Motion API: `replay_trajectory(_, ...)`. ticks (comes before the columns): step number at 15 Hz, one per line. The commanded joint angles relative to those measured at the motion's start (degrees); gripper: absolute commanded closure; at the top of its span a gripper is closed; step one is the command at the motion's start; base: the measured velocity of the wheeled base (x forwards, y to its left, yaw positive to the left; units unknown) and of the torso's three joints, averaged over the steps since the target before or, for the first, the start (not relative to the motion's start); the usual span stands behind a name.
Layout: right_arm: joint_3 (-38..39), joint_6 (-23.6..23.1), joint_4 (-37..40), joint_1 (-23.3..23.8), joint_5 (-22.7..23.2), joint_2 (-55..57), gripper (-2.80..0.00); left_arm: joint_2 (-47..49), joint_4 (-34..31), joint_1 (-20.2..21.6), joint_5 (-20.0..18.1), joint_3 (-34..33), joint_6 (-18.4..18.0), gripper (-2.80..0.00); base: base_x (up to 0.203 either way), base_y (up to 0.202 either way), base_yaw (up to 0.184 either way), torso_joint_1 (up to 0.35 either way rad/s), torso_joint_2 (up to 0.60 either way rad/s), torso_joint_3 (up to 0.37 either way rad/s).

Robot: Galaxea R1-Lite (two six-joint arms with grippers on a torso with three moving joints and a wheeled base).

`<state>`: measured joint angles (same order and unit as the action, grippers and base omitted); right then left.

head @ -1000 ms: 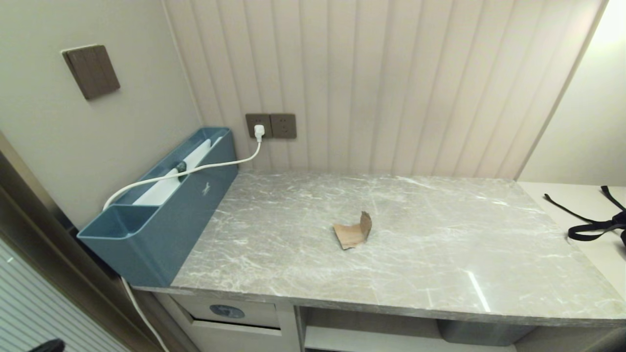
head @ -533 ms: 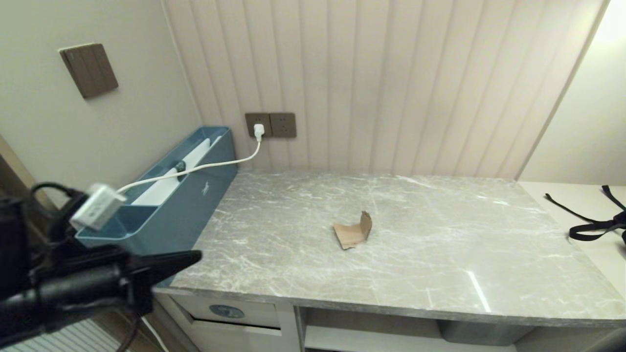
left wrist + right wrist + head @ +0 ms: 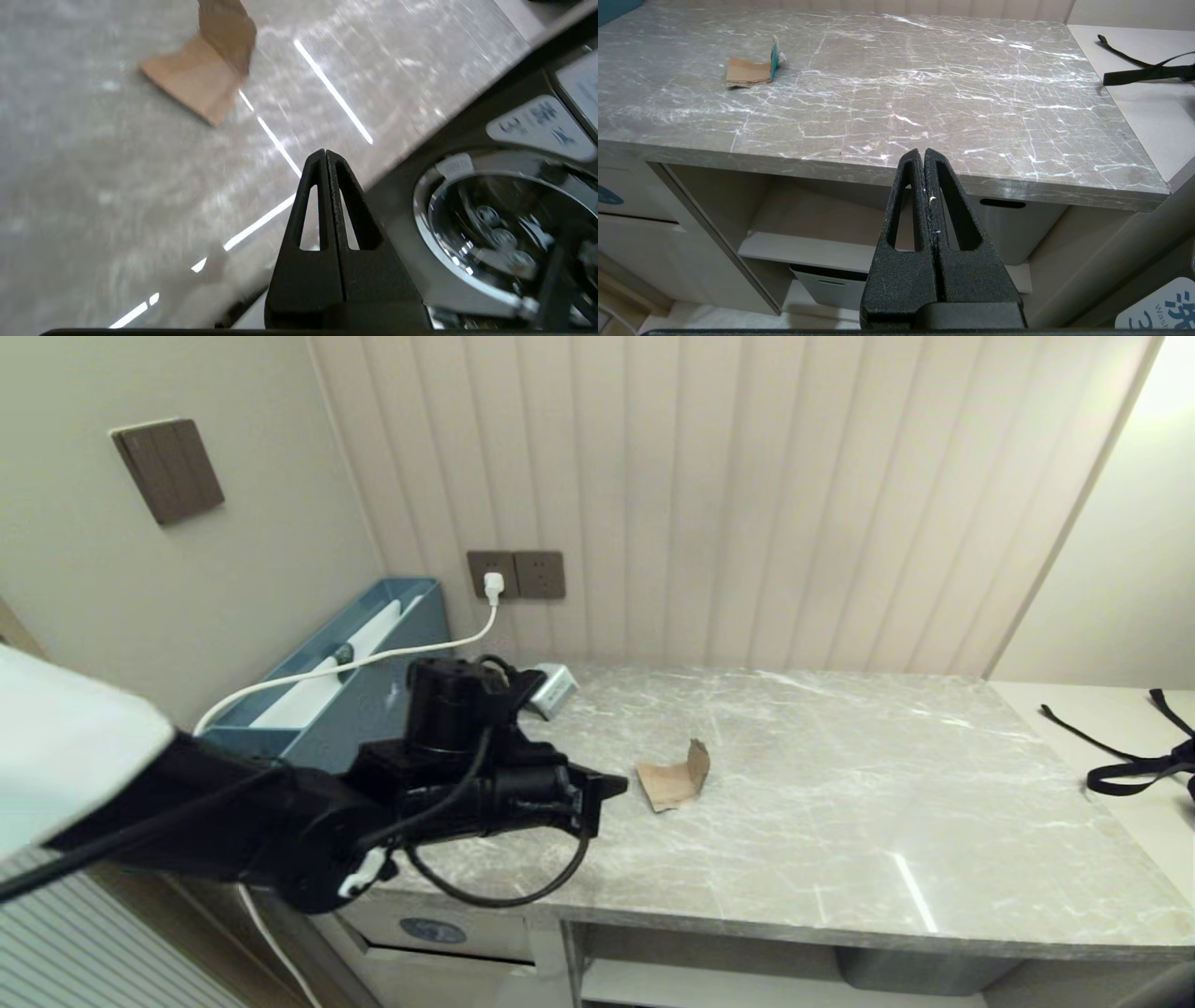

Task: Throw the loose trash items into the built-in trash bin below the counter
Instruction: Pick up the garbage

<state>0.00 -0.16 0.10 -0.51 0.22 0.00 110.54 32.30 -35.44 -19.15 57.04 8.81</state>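
One loose trash item, a bent scrap of light brown cardboard, lies near the middle of the grey marble counter. My left gripper reaches in from the left just above the slab, shut and empty, its tip a short way left of the scrap. In the left wrist view the scrap lies ahead of the shut left gripper. The built-in trash bin flap with its blue sticker sits under the counter's left end. My right gripper hangs shut and empty, low in front of the counter's edge.
A long blue-teal box with a white cable lines the left wall behind my arm. Grey tubs stand on shelves under the counter. A black strap lies on the white surface at the right.
My left arm has swung in from the lower left and across the counter until its shut tip is close to the scrap. The scrap has not moved.
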Motion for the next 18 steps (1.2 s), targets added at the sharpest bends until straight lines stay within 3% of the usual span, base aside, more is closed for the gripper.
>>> replay_trajectory(1, 0.0, 0.0, 0.0, 0.0, 0.0, -0.1, 0.00, 12.4, 2.2, -0.7, 2.3, 9.5, 0.6, 0.00, 0.000, 0.000, 0.000, 0.000, 0.00, 0.000)
replay_trajectory(6, 0.0, 0.0, 0.0, 0.0, 0.0, -0.1, 0.00, 27.0, 3.8, -1.8, 18.5, 30.4, 1.3, 0.00, 0.000, 0.000, 0.000, 0.000, 0.00, 0.000)
replay_trajectory(7, 0.0, 0.0, 0.0, 0.0, 0.0, -0.1, 0.00, 29.7, 3.7, -2.2, 20.0, 33.7, 1.3, 0.00, 0.000, 0.000, 0.000, 0.000, 0.00, 0.000)
replay_trajectory(8, 0.0, -0.1, 0.0, 0.0, 0.0, -0.1, 0.00, 32.0, 3.6, -2.6, 21.0, 36.7, 1.0, -1.03, 0.000, 0.000, 0.000, 0.000, 0.00, 0.000)
replay_trajectory(9, 0.0, -0.1, 0.0, 0.0, 0.0, -0.1, 0.00, 34.1, 3.4, -3.1, 21.5, 39.9, 0.3, -2.80, 0.000, 0.000, 0.000, 0.000, 0.00, 0.000)
replay_trajectory(13, 0.0, 0.0, 0.0, 0.0, 0.0, -0.1, 0.00, 39.1, 3.2, -5.0, 23.2, 47.6, -4.0, -2.80, 0.000, 0.000, 0.000, 0.000, 0.00, 0.000)
replay_trajectory(15, 0.0, -0.1, 0.0, 0.0, 0.0, -0.1, 0.00, 42.5, 3.2, -5.3, 25.6, 53.5, -9.7, -2.80, 0.000, 0.000, 0.000, 0.000, 0.00, 0.000)
replay_trajectory(16, 0.0, -0.2, 0.0, 0.0, 0.0, -0.1, 0.00, 43.5, 3.6, -5.6, 27.2, 53.7, -12.7, -2.80, 0.000, 0.000, 0.000, 0.000, 0.00, 0.000)
replay_trajectory(18, 0.0, -0.2, 0.0, 0.0, 0.0, -0.1, 0.00, 44.9, 4.1, -6.3, 30.5, 53.7, -13.7, -2.80, 0.000, 0.000, 0.000, 0.000, 0.00, 0.000)
